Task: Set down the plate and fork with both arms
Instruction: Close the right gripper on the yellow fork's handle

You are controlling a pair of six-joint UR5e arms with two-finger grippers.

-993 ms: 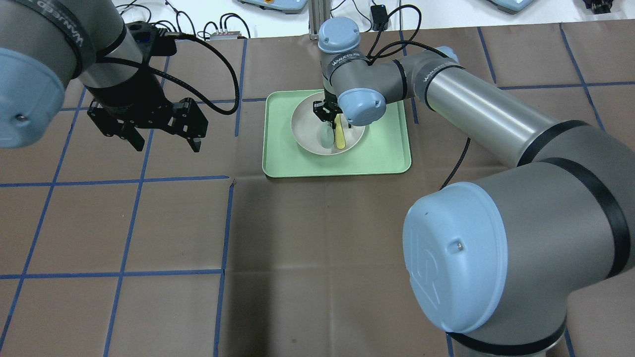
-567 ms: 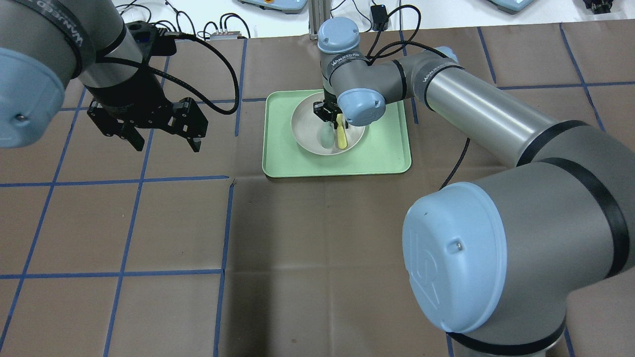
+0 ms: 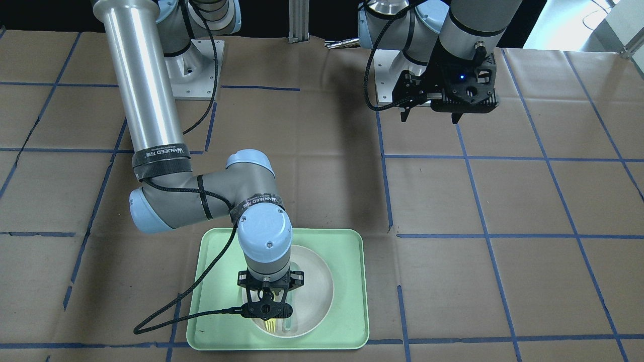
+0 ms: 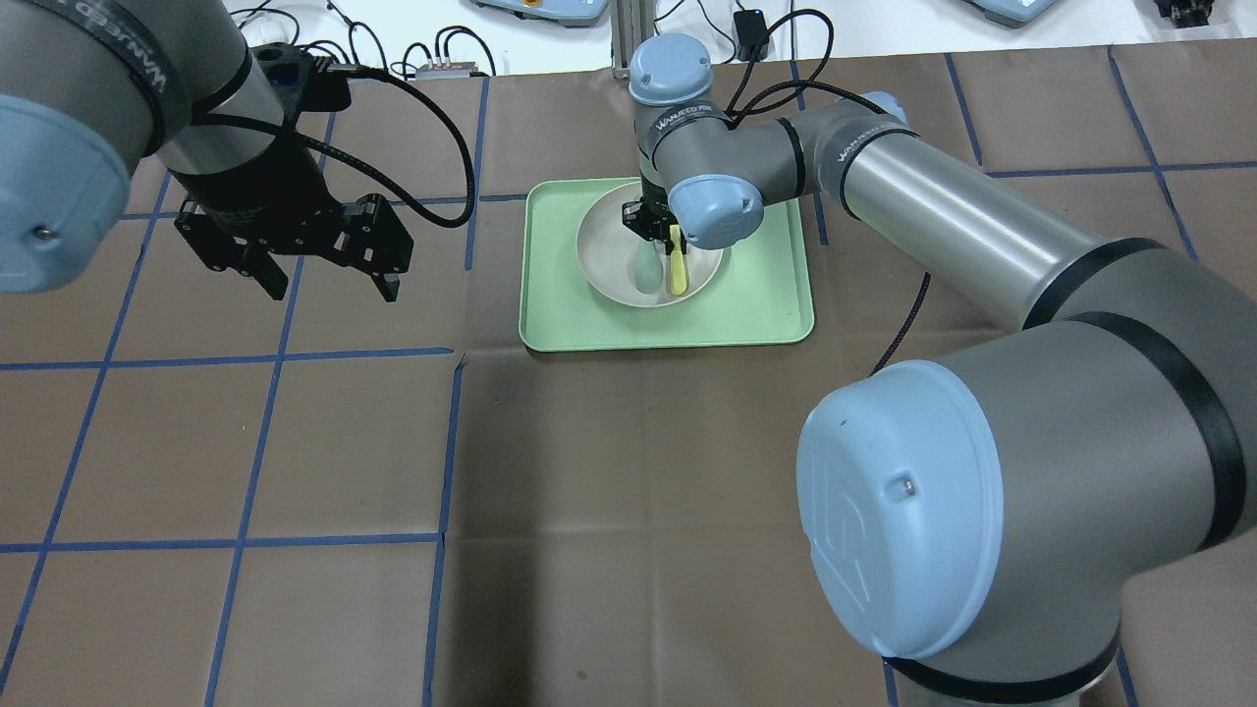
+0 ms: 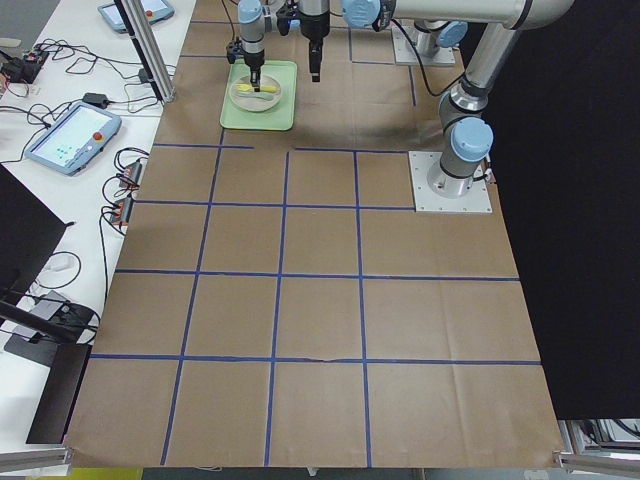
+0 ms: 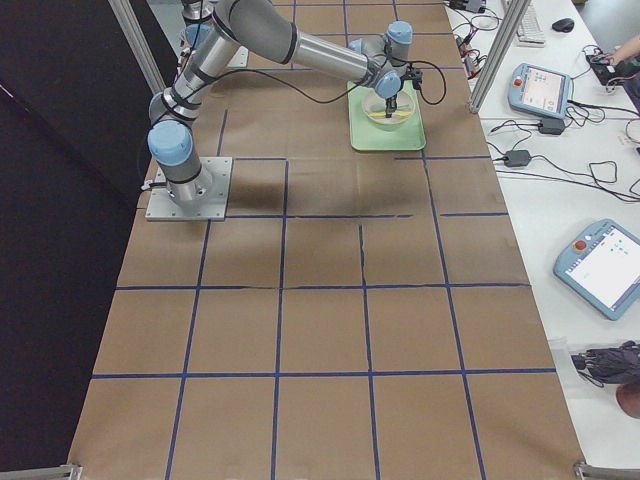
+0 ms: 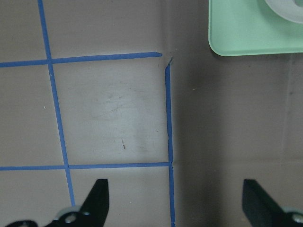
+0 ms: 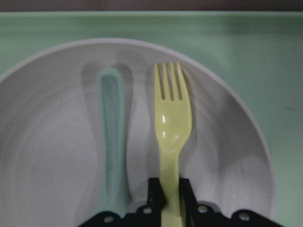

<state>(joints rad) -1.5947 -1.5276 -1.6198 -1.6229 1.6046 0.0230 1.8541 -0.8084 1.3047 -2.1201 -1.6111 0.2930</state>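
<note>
Our right end effector [image 8: 169, 196], just closed, is squeezing the fork [image 8: 173, 118], so we are getting ready to lift. Our left end effector [image 7: 175, 194] is hanging open.

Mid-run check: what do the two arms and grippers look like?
Left arm and right arm: silver-grey tubes, light-blue joint caps, white-lettered black bands. Left gripper and right gripper: black, two-fingered, with black cables; blue light on the left.
</note>
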